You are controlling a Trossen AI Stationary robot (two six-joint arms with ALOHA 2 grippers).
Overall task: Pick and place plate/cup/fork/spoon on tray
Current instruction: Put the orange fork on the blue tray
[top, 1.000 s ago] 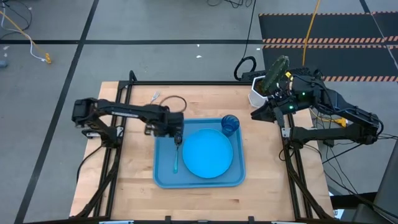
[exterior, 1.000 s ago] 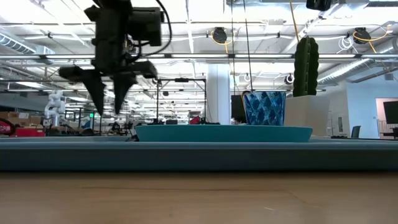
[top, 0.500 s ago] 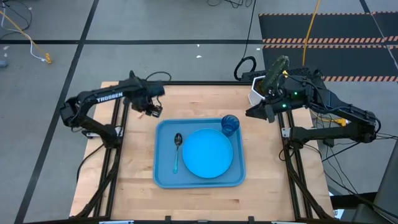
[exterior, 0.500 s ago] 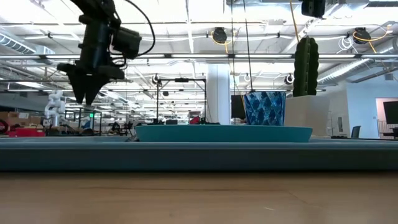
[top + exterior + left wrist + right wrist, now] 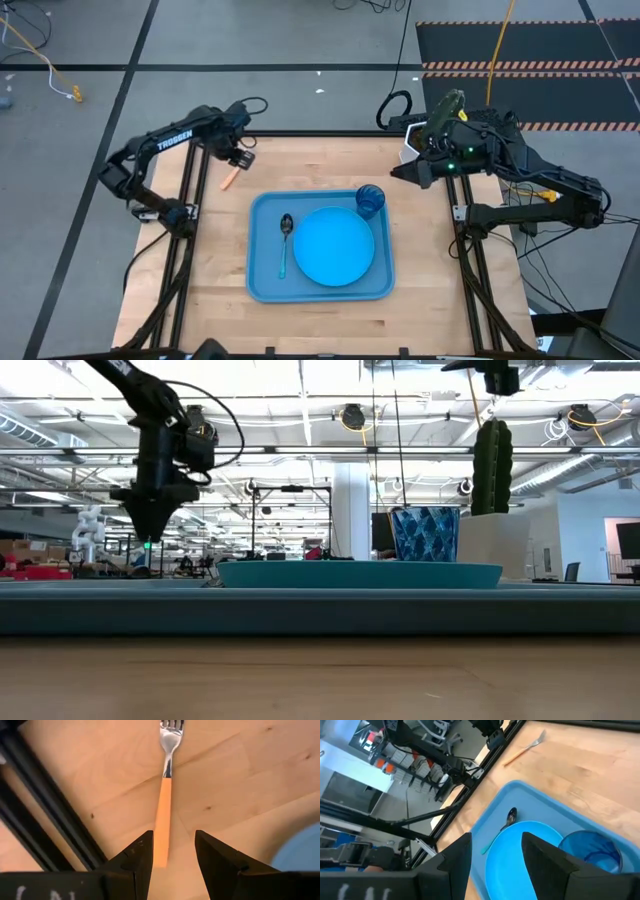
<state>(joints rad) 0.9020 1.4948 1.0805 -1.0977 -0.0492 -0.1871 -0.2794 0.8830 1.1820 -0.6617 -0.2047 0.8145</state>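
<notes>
The orange-handled fork (image 5: 229, 180) lies flat on the bare wood left of the tray, tines toward the far edge (image 5: 171, 726). My left gripper (image 5: 240, 157) hangs open above it, fingers pointing down on either side of the handle's near end (image 5: 161, 851), clear of it (image 5: 150, 525). The blue tray (image 5: 262, 285) holds the sky-blue plate (image 5: 335, 246), the dark-blue cup (image 5: 370, 200) at its far right corner, and the spoon (image 5: 284, 240) along its left side. My right gripper (image 5: 398, 176) is open and empty in the air near the table's far right (image 5: 495, 852).
A white pot with a cactus (image 5: 436, 128) stands at the far right corner, right beside my right arm. A black frame rail (image 5: 40, 805) runs along the table's left edge close to the fork. Bare wood lies in front of the tray (image 5: 320, 320).
My left gripper has left the spoon lying in the tray, risen, and gone toward the table's far left corner; it now hangs over the fork. The spoon and fork have stayed where they were. My right gripper has edged a little toward the table's left.
</notes>
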